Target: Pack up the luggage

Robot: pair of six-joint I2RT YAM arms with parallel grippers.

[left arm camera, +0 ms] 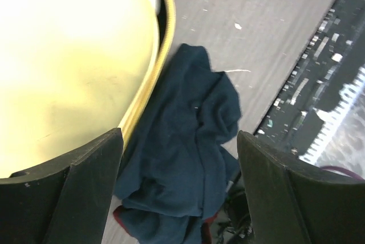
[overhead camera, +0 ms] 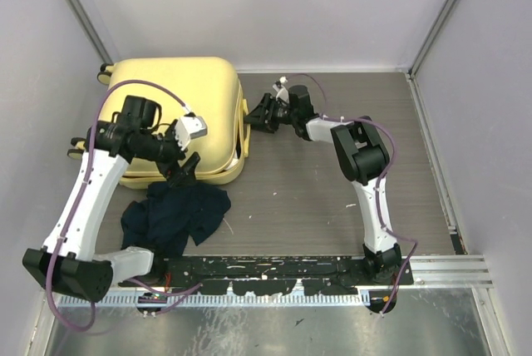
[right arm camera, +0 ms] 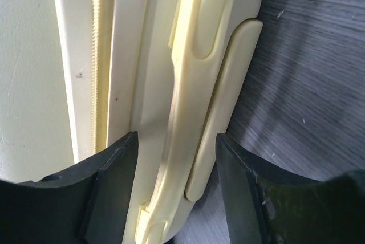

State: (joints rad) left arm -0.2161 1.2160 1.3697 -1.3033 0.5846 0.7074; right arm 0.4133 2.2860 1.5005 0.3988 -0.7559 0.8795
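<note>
From above, the luggage (overhead camera: 179, 102) is seen lid-down at the far left of the table (overhead camera: 332, 198), its inside hidden. A dark blue garment (overhead camera: 174, 215) lies outside it, at its near edge.

In the left wrist view, the left gripper (left arm camera: 179, 192) is held over that garment, fingers wide apart.

In the right wrist view, the right gripper (right arm camera: 177, 187) is held with fingers apart either side of the yellow handle (right arm camera: 199, 84); contact cannot be told.
</note>
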